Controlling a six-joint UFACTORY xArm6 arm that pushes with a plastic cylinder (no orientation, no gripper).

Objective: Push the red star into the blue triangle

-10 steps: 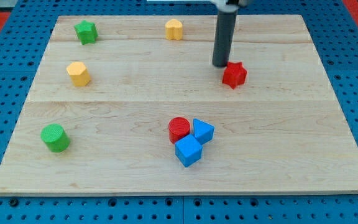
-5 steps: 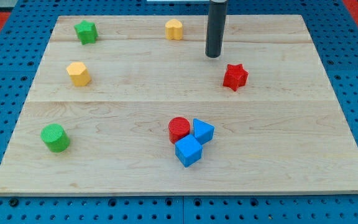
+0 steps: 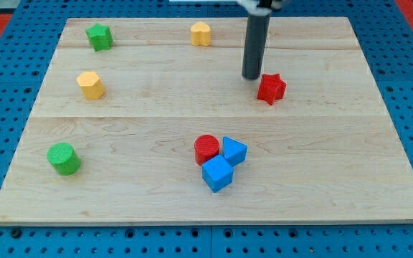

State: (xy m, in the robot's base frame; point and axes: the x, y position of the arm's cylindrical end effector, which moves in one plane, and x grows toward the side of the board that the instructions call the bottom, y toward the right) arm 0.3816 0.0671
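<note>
The red star (image 3: pixel 271 88) lies on the wooden board at the view's right of centre. My tip (image 3: pixel 251 75) stands just up and left of the star, a small gap apart from it. The blue triangle (image 3: pixel 234 150) lies lower on the board, below and left of the star, packed against a red cylinder (image 3: pixel 206 148) and a blue cube (image 3: pixel 217 173).
A green star (image 3: pixel 99 36) and a yellow block (image 3: pixel 201 33) lie near the view's top. A yellow hexagon (image 3: pixel 90 84) lies at the left. A green cylinder (image 3: pixel 63 158) lies at the lower left. The wooden board (image 3: pixel 350 143) sits on a blue pegboard.
My tip drew away up and left from the red star, then came back down toward it. The star shifted very slightly. The other blocks have not moved.
</note>
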